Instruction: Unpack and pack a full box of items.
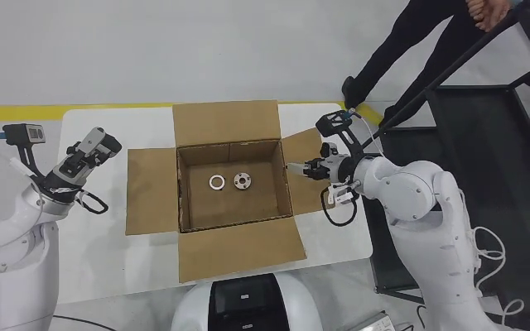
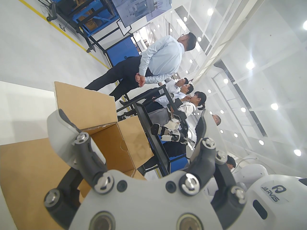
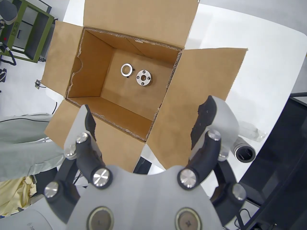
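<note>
Fingers [image 3: 89, 120] of the right gripper [image 3: 147, 107] stand wide apart and bare above the box [image 3: 91, 72], over its near flap. On the box floor a metal ring [image 3: 126, 69] and a drilled flange disc [image 3: 144, 77] lie flat, just beside each other. A metal cylinder [image 3: 243, 153] lies on the table [image 3: 263, 48] outside the box.

In the left wrist view the left gripper [image 2: 130, 120] is also spread and empty, beside the box's outer flap.

From the top view, the right gripper is at the box's right edge and the left is well apart.

The step looks like lifting out the remaining parts. The right gripper should descend straight through the opening, clear of the wall, straddle the disc's rim at floor level, and avoid nudging the ring.
</note>
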Robot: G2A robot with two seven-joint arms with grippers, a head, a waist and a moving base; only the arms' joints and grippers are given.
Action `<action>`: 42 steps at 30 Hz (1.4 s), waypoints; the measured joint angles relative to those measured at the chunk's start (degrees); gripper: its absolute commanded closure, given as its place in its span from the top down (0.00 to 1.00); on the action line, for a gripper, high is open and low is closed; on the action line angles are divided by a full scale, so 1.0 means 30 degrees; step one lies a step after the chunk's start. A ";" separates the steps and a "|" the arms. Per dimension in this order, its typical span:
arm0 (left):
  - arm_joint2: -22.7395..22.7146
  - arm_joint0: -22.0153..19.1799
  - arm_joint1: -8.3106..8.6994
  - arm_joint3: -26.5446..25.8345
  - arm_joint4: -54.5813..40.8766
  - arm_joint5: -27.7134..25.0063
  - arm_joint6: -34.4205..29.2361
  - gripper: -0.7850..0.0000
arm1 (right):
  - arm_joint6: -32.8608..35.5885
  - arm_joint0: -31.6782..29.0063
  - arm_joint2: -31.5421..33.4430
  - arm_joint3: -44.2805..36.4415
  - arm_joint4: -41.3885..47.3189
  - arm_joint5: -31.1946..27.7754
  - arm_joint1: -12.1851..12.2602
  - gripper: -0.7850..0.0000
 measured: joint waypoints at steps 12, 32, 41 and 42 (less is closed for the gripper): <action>0.0000 0.0000 0.0000 0.0000 0.0000 0.0000 0.0000 1.00 | -0.0123 0.0012 -0.0128 0.0099 0.0026 -0.0130 -0.0007 1.00; 0.0000 0.0000 0.0000 0.0000 0.0000 0.0000 0.0000 1.00 | -0.2528 0.8338 -1.2525 0.9610 -0.2643 -0.3097 -0.1939 1.00; 0.0000 0.0000 0.0000 0.0000 0.0000 0.0000 0.0000 1.00 | -0.3502 0.9000 -1.4098 1.0768 -0.3814 -0.2670 -0.2435 1.00; 0.0000 0.0000 0.0000 0.0000 0.0000 0.0000 0.0000 1.00 | -0.3498 0.8998 -1.4095 1.0765 -0.3812 -0.2673 -0.2433 1.00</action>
